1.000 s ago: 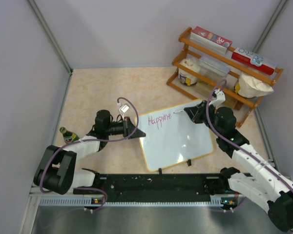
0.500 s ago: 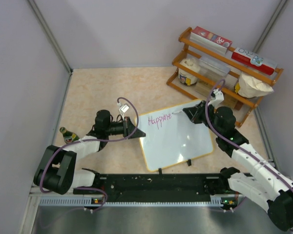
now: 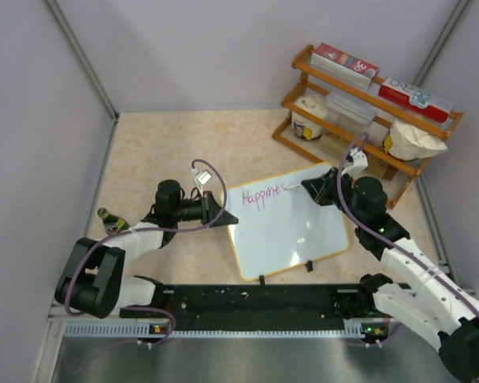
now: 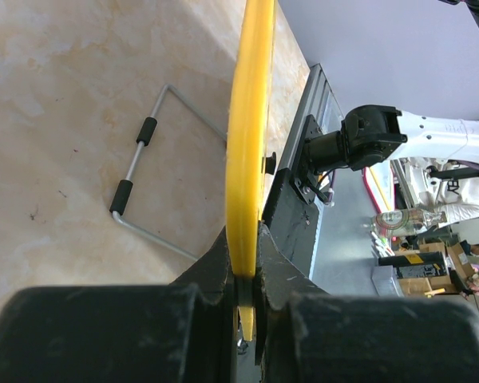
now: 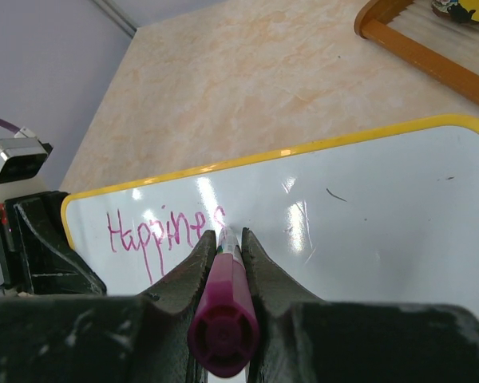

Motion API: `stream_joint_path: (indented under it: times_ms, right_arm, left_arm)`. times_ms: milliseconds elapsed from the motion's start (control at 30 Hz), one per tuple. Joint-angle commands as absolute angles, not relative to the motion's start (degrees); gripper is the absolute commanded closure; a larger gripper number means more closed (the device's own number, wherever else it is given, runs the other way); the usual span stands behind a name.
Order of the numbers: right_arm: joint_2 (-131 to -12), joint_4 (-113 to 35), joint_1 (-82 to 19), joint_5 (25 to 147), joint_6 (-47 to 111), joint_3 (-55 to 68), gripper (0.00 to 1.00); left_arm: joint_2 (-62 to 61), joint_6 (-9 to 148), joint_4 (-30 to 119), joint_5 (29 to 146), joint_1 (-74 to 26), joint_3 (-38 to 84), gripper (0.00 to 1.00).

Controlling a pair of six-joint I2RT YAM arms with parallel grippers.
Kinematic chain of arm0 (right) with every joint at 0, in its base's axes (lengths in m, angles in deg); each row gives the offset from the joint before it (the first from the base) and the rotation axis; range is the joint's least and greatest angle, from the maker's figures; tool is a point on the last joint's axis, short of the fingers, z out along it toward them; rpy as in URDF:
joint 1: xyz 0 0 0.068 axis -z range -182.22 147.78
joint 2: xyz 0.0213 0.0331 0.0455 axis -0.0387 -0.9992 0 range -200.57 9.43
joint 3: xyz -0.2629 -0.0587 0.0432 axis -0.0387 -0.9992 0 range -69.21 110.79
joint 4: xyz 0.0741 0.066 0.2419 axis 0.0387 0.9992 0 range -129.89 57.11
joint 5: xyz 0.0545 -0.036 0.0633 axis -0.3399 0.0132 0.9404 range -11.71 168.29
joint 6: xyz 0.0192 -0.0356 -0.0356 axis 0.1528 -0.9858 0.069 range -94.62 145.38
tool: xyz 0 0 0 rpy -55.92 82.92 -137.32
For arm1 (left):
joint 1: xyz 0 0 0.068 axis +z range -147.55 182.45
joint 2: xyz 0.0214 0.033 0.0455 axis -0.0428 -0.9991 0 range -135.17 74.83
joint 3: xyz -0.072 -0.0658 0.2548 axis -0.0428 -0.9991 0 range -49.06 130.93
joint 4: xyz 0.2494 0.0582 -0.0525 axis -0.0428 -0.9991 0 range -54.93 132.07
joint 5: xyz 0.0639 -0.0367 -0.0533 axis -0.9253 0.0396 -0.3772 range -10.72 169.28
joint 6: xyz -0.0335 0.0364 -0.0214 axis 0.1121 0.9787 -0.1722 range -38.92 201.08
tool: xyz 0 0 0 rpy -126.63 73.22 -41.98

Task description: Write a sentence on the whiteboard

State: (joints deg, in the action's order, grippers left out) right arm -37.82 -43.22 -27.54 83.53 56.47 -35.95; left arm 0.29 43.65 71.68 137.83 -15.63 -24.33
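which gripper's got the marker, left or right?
The right gripper, shut on the magenta marker with its tip at the whiteboard. The left gripper holds no marker; it clamps the whiteboard's edge.

Plain pale grey walls (image 3: pixel 223 48) close the table (image 3: pixel 168 144) on three sides, with thin metal posts (image 3: pixel 80 56) in the far corners. The tabletop is beige and marbled. A wooden rack (image 3: pixel 302 60) stands at the far right, near the wall.
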Motion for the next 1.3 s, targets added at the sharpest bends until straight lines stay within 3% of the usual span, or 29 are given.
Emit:
stream_joint_path:
  times_ms: [0,767,1267]
  right_arm:
    - [-37.07,-42.26,-26.92,82.86,54.47,-36.25,1.00]
    - [-37.16,-48.85,-24.81,90.50,61.32,-34.75,1.00]
    - [-37.77,-48.50,-21.91,87.69,61.15,-33.96,1.00]
  left_arm:
    - [-0.93,47.16,70.90,136.76,-16.27,-25.86,1.00]
    - [-1.28,46.81,71.69,136.68,-16.27,-26.21,1.00]
    - [-1.02,46.98,71.34,137.12,-16.18,-25.86,1.00]
